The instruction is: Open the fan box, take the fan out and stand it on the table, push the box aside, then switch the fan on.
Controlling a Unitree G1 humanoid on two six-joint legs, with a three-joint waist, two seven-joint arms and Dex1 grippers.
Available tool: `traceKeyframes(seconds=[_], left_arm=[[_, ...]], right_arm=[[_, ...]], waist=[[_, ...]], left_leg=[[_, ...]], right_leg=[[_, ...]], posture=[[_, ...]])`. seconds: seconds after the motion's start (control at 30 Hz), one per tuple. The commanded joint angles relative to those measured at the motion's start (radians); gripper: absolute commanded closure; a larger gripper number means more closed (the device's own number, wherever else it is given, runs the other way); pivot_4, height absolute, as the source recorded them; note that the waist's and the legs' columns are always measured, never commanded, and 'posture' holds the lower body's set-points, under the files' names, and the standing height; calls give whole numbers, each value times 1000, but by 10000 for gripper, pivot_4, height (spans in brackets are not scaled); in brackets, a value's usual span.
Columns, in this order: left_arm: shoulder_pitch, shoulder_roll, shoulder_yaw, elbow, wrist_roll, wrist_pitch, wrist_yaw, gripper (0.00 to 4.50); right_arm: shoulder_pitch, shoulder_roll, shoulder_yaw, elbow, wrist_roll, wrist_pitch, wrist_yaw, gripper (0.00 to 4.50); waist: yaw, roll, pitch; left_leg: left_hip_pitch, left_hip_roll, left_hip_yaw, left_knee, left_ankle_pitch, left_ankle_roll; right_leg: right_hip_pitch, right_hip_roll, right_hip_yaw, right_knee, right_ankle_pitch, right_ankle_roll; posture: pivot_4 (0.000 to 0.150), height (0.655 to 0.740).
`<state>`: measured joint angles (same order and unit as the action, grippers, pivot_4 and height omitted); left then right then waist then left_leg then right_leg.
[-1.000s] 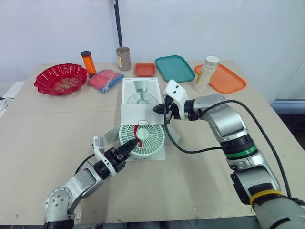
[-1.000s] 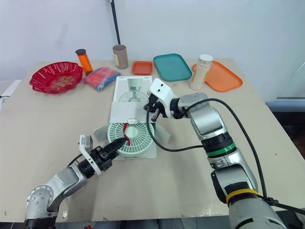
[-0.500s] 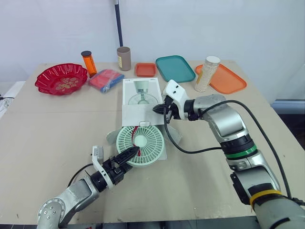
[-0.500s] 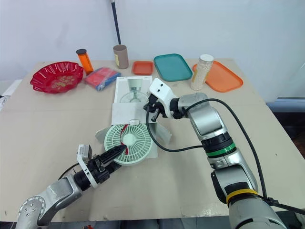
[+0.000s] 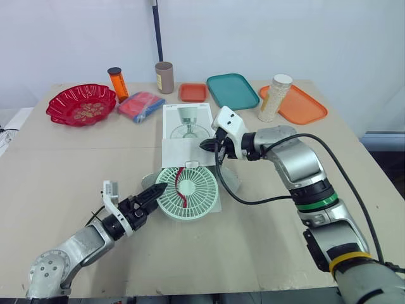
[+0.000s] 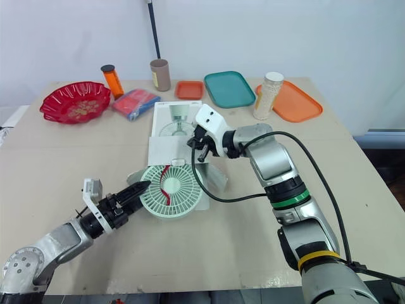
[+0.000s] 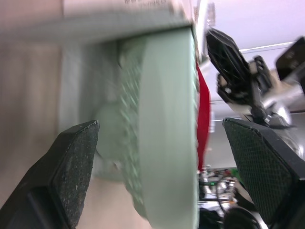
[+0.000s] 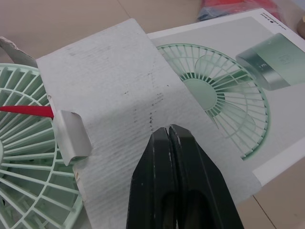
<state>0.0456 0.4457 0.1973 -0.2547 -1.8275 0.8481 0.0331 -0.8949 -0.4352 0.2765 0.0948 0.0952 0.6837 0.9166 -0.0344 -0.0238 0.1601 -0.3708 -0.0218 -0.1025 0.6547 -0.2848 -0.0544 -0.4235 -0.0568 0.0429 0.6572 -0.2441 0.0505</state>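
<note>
The fan [image 5: 188, 192] lies tilted at the mouth of the box [image 5: 185, 130]. The left claw [image 5: 157, 189] gapes around its rim, gripping nothing. The right claw [image 5: 211, 145], closed, presses on the box. Grip the rim squarely before lifting.

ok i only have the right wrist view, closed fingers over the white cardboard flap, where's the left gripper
observer: the left gripper is at the left edge of the round pale green fan.
operator: holding it
observer: no, its black fingers stand wide open with the fan's rim between them.
operator: what's further back
observer: beyond the white fan box sit a teal rectangular tray and a small orange tray.
</note>
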Motion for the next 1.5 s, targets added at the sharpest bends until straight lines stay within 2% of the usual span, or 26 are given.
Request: traceKeyframes(seconds=[0.03,0.13,0.23,0.37,0.43,1.03,1.1,1.17,1.27,1.5], left_arm=[[-7,12,-7,4,-11,25,-19,885],[-38,6,-14,31,0,29,-22,885],[-81,1,-16,54,-2,32,-22,8258],[-114,-17,-39,80,11,48,-31,22528],[-116,-34,-51,86,12,50,-22,25979],[99,-19,-43,-25,-23,51,-14,25980],[100,-16,-42,-20,-10,50,-31,15807],[102,-14,-40,-14,-4,51,-43,10901],[97,-15,-37,-13,36,48,-77,661],[76,-8,-8,-9,58,46,-118,661]], right_arm=[[-22,7,-7,-21,10,-17,1,45000],[-20,11,-7,-23,9,-17,-2,45000],[-17,12,-6,-27,9,-16,-2,45000],[-17,13,-5,-25,6,-19,-3,45000],[-16,12,-6,-27,6,-18,-4,45000],[-10,9,-6,-36,8,-13,-4,45000],[-10,9,-6,-36,9,-13,-4,45000],[-12,10,-7,-36,10,-11,-4,45000],[-14,10,-7,-35,9,-11,-5,45000],[-18,13,-10,-28,10,-13,-7,45000]], waist=[[0,0,0],[0,0,0],[1,0,0],[0,0,0],[0,0,0],[-2,0,0],[-1,0,0],[-2,0,0],[-2,0,0],[-2,0,0]], left_leg=[[0,0,0,0,0,0],[0,0,0,0,0,1],[0,0,-1,0,0,1],[0,0,0,0,0,0],[0,0,-1,0,1,-2],[0,0,0,0,0,0],[0,0,0,0,0,1],[1,0,0,0,-1,1],[1,0,0,-1,-1,1],[0,0,0,-1,-1,1]], right_leg=[[0,0,0,0,0,0],[0,0,0,0,0,0],[0,0,-1,0,0,0],[0,0,-1,0,1,0],[0,0,-1,-1,1,0],[0,0,0,-1,1,0],[1,0,0,-1,1,0],[1,0,0,-1,1,0],[1,0,-1,-1,1,0],[1,0,0,-1,1,0]], posture=[[1500,7400],[1500,7400],[1500,7400],[1500,7400],[1500,7400],[1500,7400],[1500,7400],[1500,7400],[1500,7400],[1500,7400]])
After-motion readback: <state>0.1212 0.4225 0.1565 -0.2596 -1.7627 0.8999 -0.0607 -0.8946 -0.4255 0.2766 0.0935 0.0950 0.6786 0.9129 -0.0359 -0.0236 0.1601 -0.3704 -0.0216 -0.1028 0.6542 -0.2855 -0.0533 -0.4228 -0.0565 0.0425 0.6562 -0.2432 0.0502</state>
